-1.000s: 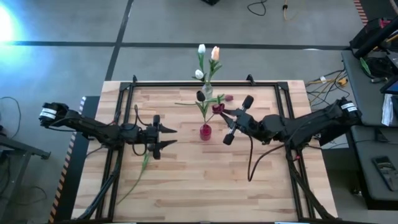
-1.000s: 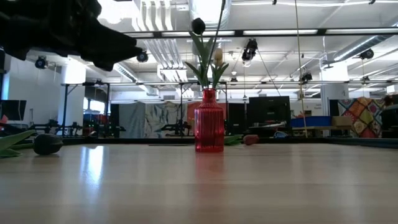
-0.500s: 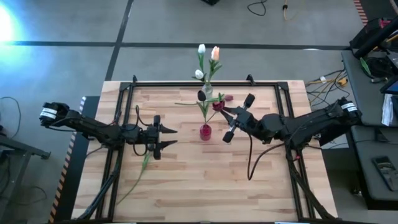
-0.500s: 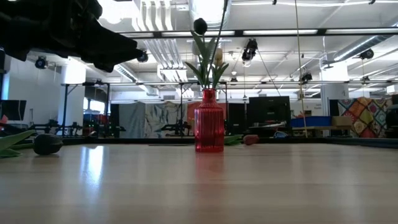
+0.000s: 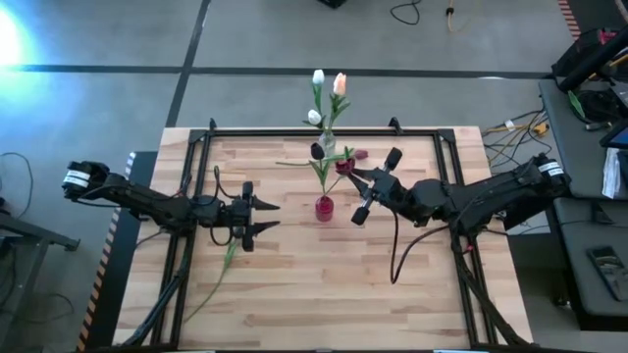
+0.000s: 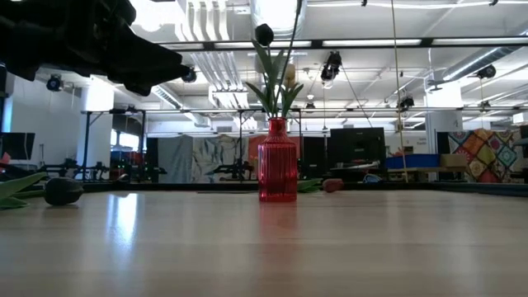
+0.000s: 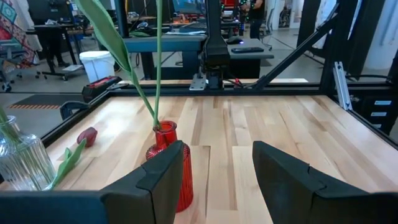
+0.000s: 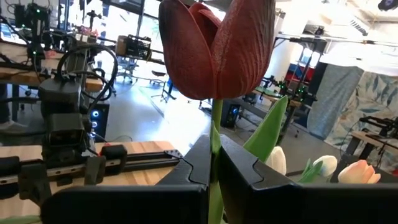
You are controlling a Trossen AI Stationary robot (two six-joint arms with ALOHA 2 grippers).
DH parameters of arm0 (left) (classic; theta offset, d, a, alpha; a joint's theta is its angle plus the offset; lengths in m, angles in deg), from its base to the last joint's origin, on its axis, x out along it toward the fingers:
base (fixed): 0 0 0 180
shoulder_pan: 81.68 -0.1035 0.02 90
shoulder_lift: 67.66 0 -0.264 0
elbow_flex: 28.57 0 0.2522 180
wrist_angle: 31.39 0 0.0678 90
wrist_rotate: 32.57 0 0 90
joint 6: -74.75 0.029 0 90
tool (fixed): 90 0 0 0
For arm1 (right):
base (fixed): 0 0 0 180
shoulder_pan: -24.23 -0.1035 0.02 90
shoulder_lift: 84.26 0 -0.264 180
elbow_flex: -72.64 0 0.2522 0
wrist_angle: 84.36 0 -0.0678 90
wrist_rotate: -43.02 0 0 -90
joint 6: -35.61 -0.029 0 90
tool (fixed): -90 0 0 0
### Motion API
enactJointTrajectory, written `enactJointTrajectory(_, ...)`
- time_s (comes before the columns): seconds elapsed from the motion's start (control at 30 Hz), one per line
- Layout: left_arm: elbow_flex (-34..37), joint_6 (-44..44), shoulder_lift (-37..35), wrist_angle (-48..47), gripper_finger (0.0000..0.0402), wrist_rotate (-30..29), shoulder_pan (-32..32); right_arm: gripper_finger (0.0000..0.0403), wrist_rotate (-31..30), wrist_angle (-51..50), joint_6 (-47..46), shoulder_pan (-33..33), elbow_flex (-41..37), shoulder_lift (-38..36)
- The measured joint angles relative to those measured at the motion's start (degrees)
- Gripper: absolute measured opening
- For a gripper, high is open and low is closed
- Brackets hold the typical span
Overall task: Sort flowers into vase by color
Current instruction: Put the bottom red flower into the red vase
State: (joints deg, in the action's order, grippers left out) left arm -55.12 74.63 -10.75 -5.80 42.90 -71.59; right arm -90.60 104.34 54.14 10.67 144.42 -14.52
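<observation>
A red vase stands mid-table with a dark tulip in it. A clear vase behind it holds white and peach tulips. My right gripper is just right of and above the red vase, shut on a maroon tulip. My left gripper hovers open and empty left of the red vase. One maroon tulip lies on the table by the clear vase. Another flower lies at the near left, its dark head on the table. My right gripper pinches the maroon tulip's green stem between its two fingers, a short way below the head. The fingers lie across the stem. The head stands upright above the fingers, clear of the table, and the stem runs down toward the red vase.
A black frame runs along the table's far and side edges. A leaf lies on the table beside the clear vase. Bare wood lies near and to the right.
</observation>
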Motion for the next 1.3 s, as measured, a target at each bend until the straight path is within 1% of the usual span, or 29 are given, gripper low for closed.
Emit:
enactJointTrajectory(0.47, -0.02, -0.02, 0.0, -0.02, 0.0178, 0.02, 0.0, 0.0012, 0.0, -0.12, -1.47, -0.04, 0.0, 0.0)
enactJointTrajectory(0.7, -0.02, -0.02, 0.0, -0.01, 0.0178, 0.02, 0.0, 0.0012, 0.0, -2.83, -3.75, -0.02, -0.02, -0.02)
enactJointTrajectory(1.03, -0.02, -0.05, 0.0, 0.0, 0.0178, 0.02, 0.0, 0.0012, 0.09, -2.96, -4.01, 0.15, -0.02, 0.4)
enactJointTrajectory(1.13, -0.02, -0.5, 0.0, -0.01, 0.0178, 0.02, 0.01, 0.0013, 1.29, -2.89, -4.59, 1.13, -0.02, 1.24)
enactJointTrajectory(1.3, -0.02, -0.5, 0.01, -0.02, 0.0178, 0.03, 0.01, 0.0013, 5.17, -2.12, -5.87, 4.03, -0.02, 3.27)
